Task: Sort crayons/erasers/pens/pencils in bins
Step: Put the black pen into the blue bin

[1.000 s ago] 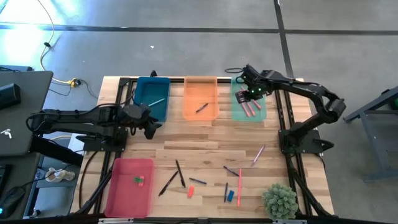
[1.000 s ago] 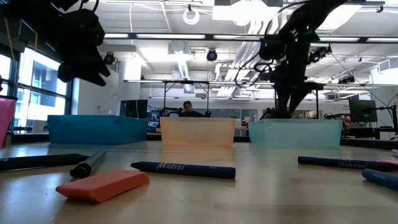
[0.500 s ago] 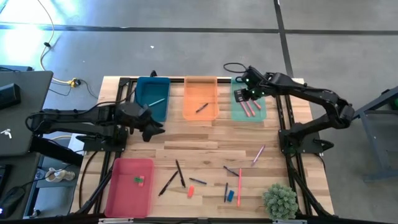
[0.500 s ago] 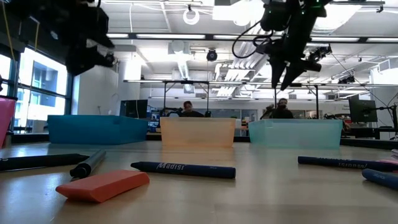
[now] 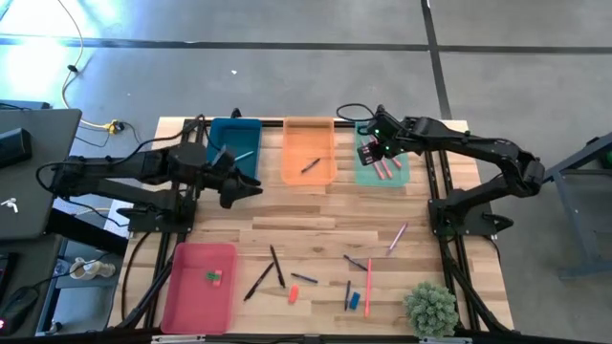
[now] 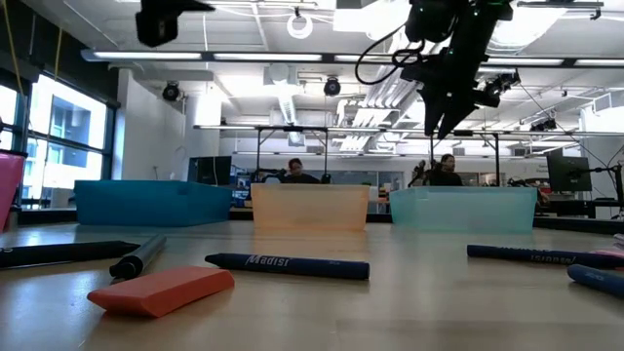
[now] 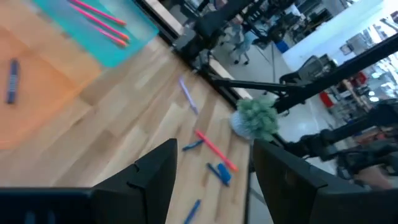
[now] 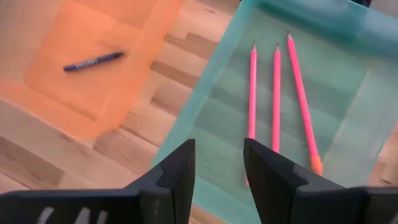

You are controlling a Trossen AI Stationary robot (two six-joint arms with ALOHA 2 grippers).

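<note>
My right gripper (image 5: 369, 151) is open and empty, above the left edge of the mint green bin (image 5: 401, 177), which holds three pink-red pencils (image 8: 277, 93). My left gripper (image 5: 245, 187) is open and empty, high above the table just near of the teal-blue bin (image 5: 229, 136), which holds a silver-grey pen (image 5: 241, 155). The orange bin (image 5: 308, 139) holds a dark blue stick (image 8: 93, 61). The pink-red bin (image 5: 191, 296) holds small erasers (image 5: 214, 278). Pens (image 5: 277, 266), an orange eraser (image 5: 294, 294) and a blue eraser (image 5: 354, 300) lie on the near table.
A purple stick (image 5: 397, 237) and a long pink-red stick (image 5: 367, 287) lie at the near right beside short dark blue sticks (image 5: 347, 294). A small green plant (image 5: 430, 308) stands at the near right corner. People show in the room behind the bins (image 6: 444, 168).
My right gripper has risen out of the mint green bin and gone a little toward the table's left edge. My left gripper has gone up and a little toward the table's right and far edges.
</note>
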